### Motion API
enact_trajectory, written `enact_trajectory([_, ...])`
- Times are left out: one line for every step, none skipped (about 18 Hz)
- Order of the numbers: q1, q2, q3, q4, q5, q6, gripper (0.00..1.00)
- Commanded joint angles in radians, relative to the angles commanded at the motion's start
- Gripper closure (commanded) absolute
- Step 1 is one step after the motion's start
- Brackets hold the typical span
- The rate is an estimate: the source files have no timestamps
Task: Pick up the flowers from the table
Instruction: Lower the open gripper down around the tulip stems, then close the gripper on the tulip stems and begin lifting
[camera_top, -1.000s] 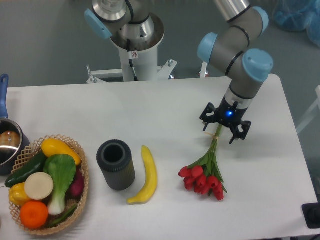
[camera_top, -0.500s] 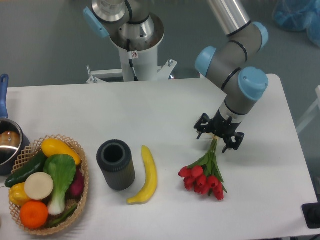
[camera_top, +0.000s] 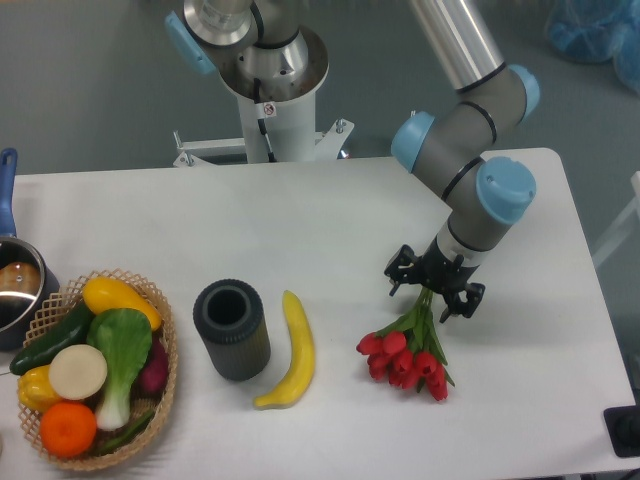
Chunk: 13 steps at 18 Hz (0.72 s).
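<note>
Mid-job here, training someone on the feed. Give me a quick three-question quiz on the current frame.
1. True or false: the flowers lie on the table.
2. What lies directly right of the dark cylinder? A) banana B) basket C) pot
3. Which part of the flowers is the gripper over?

Key: 1 true. 2 A, the banana. 3 the stems, above the red buds.

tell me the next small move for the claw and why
Probably close on the stems. The claw sits low over the stem end of the flowers, fingers appearing to straddle the stems, and the bouquet lies flat on the table. The fingers are still wide open.
</note>
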Motion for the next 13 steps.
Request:
enact_trajectory([0.0, -0.003, 0.003, -0.002, -0.003, 0.0, 0.0])
enact_trajectory([0.0, -0.005, 0.003, 0.0, -0.005, 0.0, 0.0])
enact_trajectory([0.0, -0.006, 0.003, 0.0, -0.005, 0.0, 0.0])
enact_trajectory([0.0, -0.011, 0.003, 0.0, -0.005, 0.0, 0.0])
enact_trajectory([0.0, -0.012, 0.003, 0.0, -0.005, 0.0, 0.0])
enact_trajectory([0.0, -0.012, 0.005, 0.0, -0.005, 0.0, 0.0])
enact_trajectory([0.0, -0.014, 0.009, -0.002, -0.005, 0.0, 0.0])
enact_trajectory([0.0, -0.014, 0.009, 0.0, -0.005, 0.0, 0.0])
enact_trajectory([-0.002, -0.015, 0.012, -0.002, -0.005, 0.0, 0.0])
enact_trajectory([-0.003, -0.018, 0.012, -0.002, -0.005, 0.0, 0.0])
enact_trajectory([-0.003, -0.023, 0.012, -0.002, -0.005, 0.0, 0.0])
enact_trajectory([-0.002, -0.023, 0.014, -0.002, -0.005, 0.0, 0.01])
enact_trajectory([-0.002, -0.023, 0.017, -0.002, -0.005, 0.0, 0.04])
